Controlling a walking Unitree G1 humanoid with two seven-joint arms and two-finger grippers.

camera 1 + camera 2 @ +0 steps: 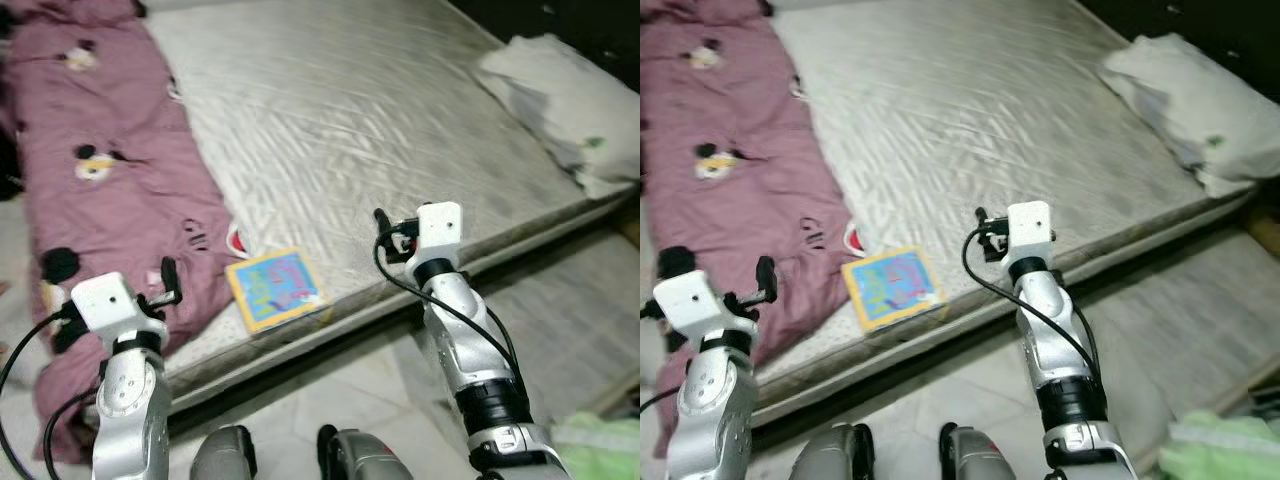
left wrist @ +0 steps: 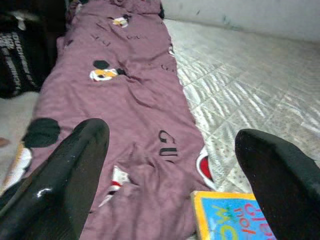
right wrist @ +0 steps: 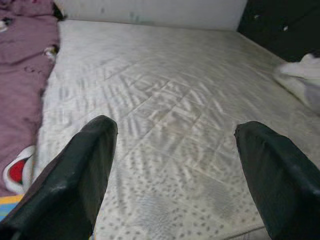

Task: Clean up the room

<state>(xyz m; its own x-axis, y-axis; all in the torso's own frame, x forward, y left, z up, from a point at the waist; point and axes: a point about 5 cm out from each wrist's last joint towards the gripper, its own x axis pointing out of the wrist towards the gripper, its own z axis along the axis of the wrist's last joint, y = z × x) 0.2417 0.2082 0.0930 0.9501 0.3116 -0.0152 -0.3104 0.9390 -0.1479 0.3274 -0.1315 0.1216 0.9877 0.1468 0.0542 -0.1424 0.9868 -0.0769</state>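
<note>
A colourful children's book lies flat at the near edge of a grey quilted mattress. Beside it, a purple blanket with cartoon prints runs along the mattress's left side and hangs over the near edge. My left gripper hovers open over the blanket's near end, left of the book. My right gripper stands open above the mattress's near edge, to the right of the book, with nothing between its fingers.
A white pillow rests at the mattress's far right corner. A lower mat lies on the floor to the right, with a green cloth near it. A black bag sits left of the blanket.
</note>
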